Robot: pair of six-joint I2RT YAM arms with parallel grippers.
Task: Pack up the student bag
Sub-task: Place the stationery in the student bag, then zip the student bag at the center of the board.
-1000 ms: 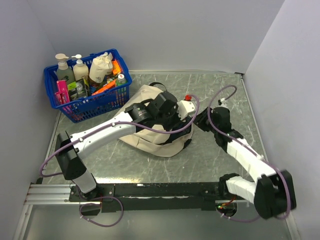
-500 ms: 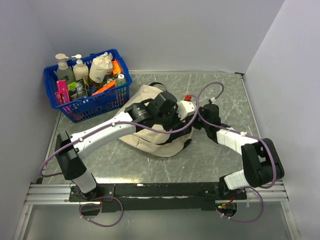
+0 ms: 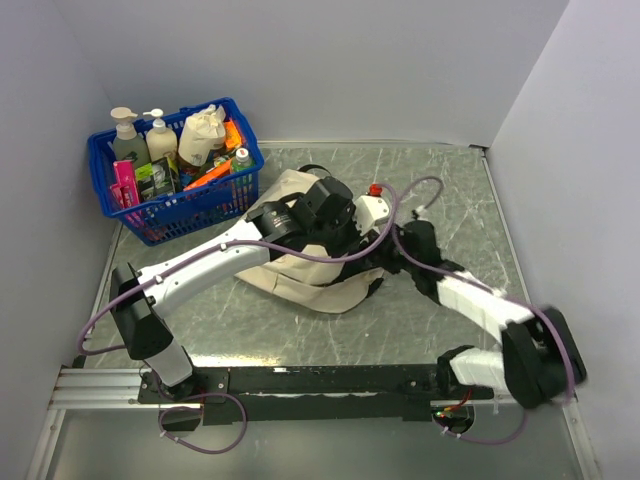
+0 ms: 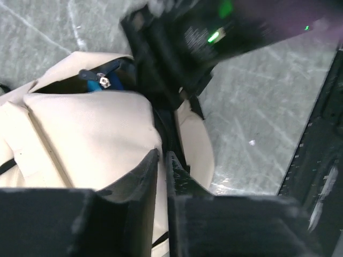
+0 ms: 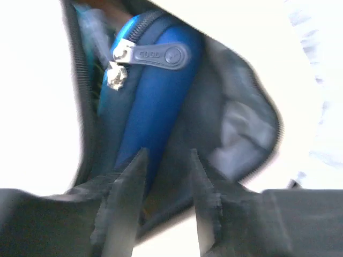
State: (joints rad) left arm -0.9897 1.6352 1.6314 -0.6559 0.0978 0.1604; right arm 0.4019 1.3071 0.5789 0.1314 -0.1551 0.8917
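The student bag [image 3: 300, 285] lies flat mid-table, cream with black zipper trim, under both wrists. My left gripper [image 4: 163, 152] is at its cream panel [image 4: 91, 128] beside the zipper edge. The jaws stand a thin slit apart with cream cloth showing in the slit, and I cannot make out a pinch. My right gripper [image 5: 167, 151] is open inside the bag's dark mouth, with nothing between its fingers. A blue zippered case [image 5: 155, 91] sits in the bag just beyond the left finger; it also peeks out in the left wrist view [image 4: 95, 83]. From above, the left gripper [image 3: 352, 232] and right gripper [image 3: 392, 252] meet at the bag's right end.
A blue plastic basket [image 3: 170, 205] with bottles, a cloth pouch and small items stands at the back left. The right arm's black wrist [image 4: 214, 32] hangs close above the bag. Walls close in the table on the left, back and right.
The right arm has folded and shifted, its wrist dropping lower toward the bag's mouth. The left wrist has barely moved and the bag's near edge is about where it was.
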